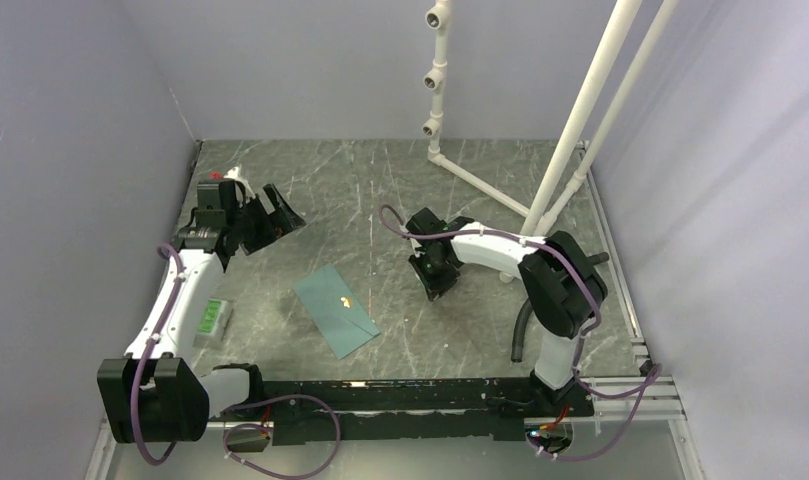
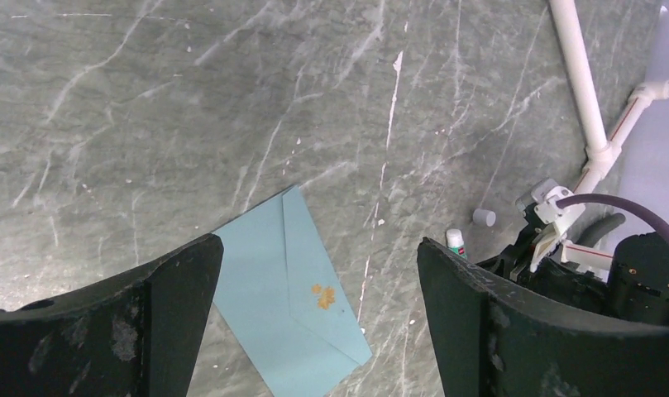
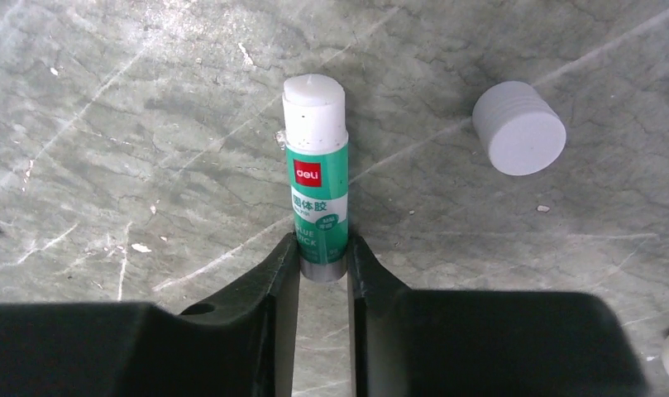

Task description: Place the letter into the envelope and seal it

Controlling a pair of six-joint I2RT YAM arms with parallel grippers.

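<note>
The teal envelope (image 1: 335,308) lies flat mid-table, its flap folded down and a small gold mark on it. In the left wrist view the envelope (image 2: 293,306) shows far below the jaws. My left gripper (image 1: 267,218) is raised at the back left, open and empty (image 2: 318,244). My right gripper (image 1: 435,275) is down at the table right of the envelope. It (image 3: 324,244) is shut on the base of an uncapped green-and-white glue stick (image 3: 316,178), a finger on each side. The letter is out of view.
The glue stick's grey cap (image 3: 518,128) sits loose on the table just right of the stick. A small green-and-white packet (image 1: 212,320) lies by the left arm. White pipes (image 1: 580,110) rise at the back right, with a pipe foot (image 1: 480,185) on the table.
</note>
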